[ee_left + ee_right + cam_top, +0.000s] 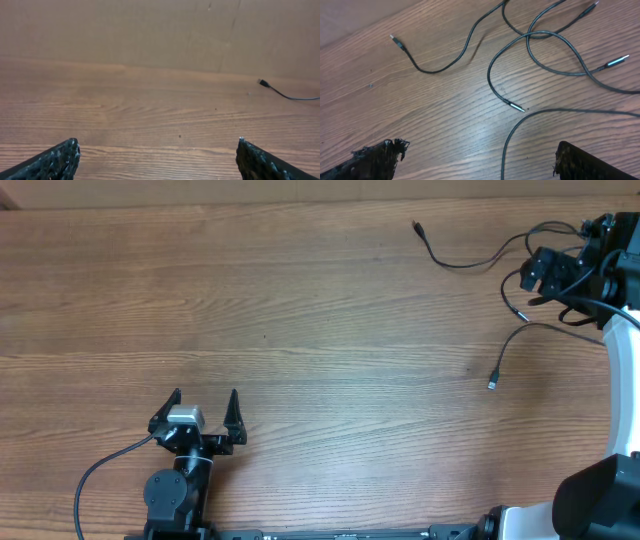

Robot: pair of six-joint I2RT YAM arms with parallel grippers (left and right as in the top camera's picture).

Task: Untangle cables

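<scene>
Several thin black cables lie at the table's far right. One runs from a plug (415, 225) in a curve toward my right gripper (530, 272). Another ends in a plug (493, 383) nearer the front. In the right wrist view the cables (527, 35) loop and cross each other, with plug ends (517, 106) spread apart. My right gripper (480, 152) is open above them, and one cable (506, 145) passes below between its fingers. My left gripper (205, 402) is open and empty at the front left, far from the cables. The left wrist view (157, 160) shows one plug (263, 83) far off.
The wooden table (300, 330) fills the view. A thicker black arm cable (100, 470) trails from the left arm at the front left. The white right arm (625, 390) stands along the right edge. A brown wall (150, 30) rises behind the table.
</scene>
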